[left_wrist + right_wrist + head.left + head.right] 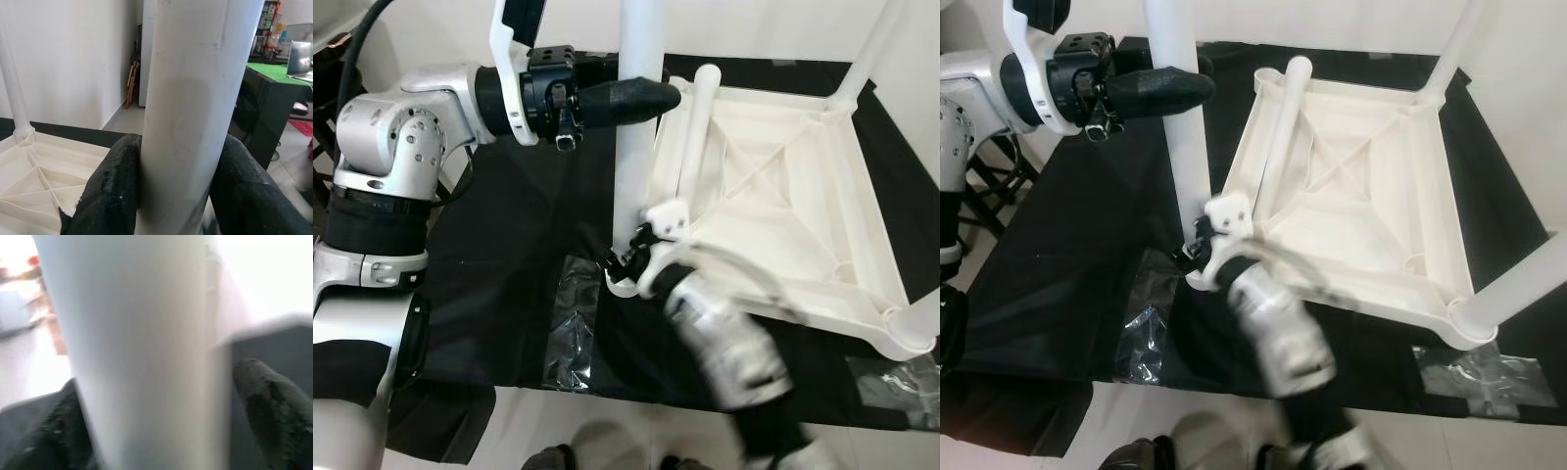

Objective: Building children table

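A white children's table (pixel 783 196) lies upside down on a black cloth (pixel 499 264), its ribbed underside facing up. One white leg (pixel 634 166) stands upright at the table's near left corner. My left gripper (pixel 651 93) is shut on this leg high up; the left wrist view has the leg (pixel 195 98) squeezed between both black fingers (pixel 112 186). My right gripper (pixel 631 257), blurred, is open around the same leg near its base, by the corner socket (pixel 622 284). A loose leg (pixel 693 127) lies along the table's left rim.
Two more legs stand in the table's right corners, one far (pixel 867 54) and one near (pixel 1518 279). Silver tape patches (pixel 568 333) (pixel 901 377) hold the cloth down. White floor and dark feet (pixel 1136 455) lie along the near edge. A wall stands behind.
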{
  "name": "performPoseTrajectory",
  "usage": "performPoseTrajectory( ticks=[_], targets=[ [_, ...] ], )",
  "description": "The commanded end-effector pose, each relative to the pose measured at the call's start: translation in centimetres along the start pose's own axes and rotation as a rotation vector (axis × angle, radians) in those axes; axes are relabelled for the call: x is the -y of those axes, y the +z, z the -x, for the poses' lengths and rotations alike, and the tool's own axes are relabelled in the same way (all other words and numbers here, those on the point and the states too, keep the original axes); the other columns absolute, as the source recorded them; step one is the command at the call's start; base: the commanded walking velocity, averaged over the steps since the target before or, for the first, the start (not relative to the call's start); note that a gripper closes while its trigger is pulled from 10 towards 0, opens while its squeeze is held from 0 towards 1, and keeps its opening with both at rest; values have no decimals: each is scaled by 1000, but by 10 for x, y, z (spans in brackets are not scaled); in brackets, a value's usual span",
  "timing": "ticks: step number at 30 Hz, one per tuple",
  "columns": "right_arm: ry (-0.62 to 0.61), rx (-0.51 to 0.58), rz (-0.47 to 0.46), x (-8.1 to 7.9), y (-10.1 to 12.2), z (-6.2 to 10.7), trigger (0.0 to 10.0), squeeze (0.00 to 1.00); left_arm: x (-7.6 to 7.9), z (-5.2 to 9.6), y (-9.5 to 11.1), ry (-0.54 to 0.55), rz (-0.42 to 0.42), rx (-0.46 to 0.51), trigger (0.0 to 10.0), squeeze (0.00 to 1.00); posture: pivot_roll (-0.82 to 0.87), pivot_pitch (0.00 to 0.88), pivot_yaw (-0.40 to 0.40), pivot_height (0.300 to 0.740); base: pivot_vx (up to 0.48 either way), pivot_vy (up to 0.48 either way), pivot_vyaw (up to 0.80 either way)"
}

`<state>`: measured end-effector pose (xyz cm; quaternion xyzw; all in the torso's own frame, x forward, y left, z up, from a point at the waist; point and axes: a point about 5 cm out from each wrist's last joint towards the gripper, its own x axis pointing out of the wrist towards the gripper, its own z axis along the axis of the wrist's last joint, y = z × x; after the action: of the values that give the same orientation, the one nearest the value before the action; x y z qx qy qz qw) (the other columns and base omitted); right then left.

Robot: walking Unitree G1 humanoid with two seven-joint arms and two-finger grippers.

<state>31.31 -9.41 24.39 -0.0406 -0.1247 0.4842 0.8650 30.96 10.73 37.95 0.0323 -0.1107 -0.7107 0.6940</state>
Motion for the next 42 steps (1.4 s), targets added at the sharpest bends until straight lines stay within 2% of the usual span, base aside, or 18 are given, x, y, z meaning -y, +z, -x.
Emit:
performPoseTrajectory(
  ticks=[1,2,3,4,8,13,14,15,16,17,18,20,30,31,34,35,37,42],
  targets=[
    [170,-5,13,1,3,6,10000,671,5,-9,-13,-86,61,-37,0,0,109,168,20,740,0,0,0],
    [170,-5,13,1,3,6,10000,671,5,-9,-13,-86,61,-37,0,0,109,168,20,740,0,0,0],
    [203,-30,30,9,5,10,10000,671,5,-9,-13,-89,61,-36,0,0,109,169,20,740,0,0,0],
    [232,-63,46,19,7,13,10000,0,5,-9,-13,-92,62,-37,0,0,110,168,22,740,0,0,0],
    [331,-121,35,41,17,13,10000,0,6,-10,-13,-105,63,-43,0,0,115,171,24,740,0,0,0],
    [398,-150,-8,47,14,8,10000,0,7,-11,-13,-111,60,-45,0,0,123,171,26,740,0,0,0],
    [409,-154,-17,48,12,4,7059,0,7,-11,-12,-114,59,-47,0,0,124,172,28,740,0,0,0],
    [409,-154,-17,48,12,4,7059,0,7,-11,-12,-114,59,-47,0,0,124,172,28,740,0,0,0],
    [413,-157,-26,49,10,0,3333,0,8,-12,-12,-117,58,-48,0,0,124,172,28,740,0,0,0],
    [430,-153,-38,50,9,-1,3333,0,8,-12,-12,-120,58,-49,0,0,124,172,28,740,0,0,0],
    [452,-159,-47,49,7,-3,0,0,8,-12,-11,-123,57,-49,0,0,127,173,29,740,0,0,0],
    [513,-174,-53,48,4,-5,0,0,9,-13,-11,-129,55,-51,0,0,130,172,30,740,0,0,0],
    [528,-173,-56,53,2,-10,0,0,8,-16,-11,-147,49,-47,0,0,126,172,29,740,0,0,0],
    [508,-166,-58,54,0,-9,0,0,6,-17,-11,-136,58,-38,7725,447,121,171,32,740,0,0,0],
    [494,-161,-60,54,-1,-8,0,0,4,-18,-11,-128,65,-32,7725,447,121,171,32,740,0,0,0],
    [454,-152,-57,55,-4,-6,0,0,2,-18,-11,-113,62,-24,10000,1000,117,172,36,740,0,0,0],
    [365,-131,-67,55,-9,-3,0,0,-3,-18,-11,-67,51,-18,10000,1000,116,173,36,740,0,0,0],
    [256,-118,-92,52,-17,0,0,0,-7,-18,-12,-14,44,-18,10000,1000,107,177,22,740,0,0,0]
  ],
)
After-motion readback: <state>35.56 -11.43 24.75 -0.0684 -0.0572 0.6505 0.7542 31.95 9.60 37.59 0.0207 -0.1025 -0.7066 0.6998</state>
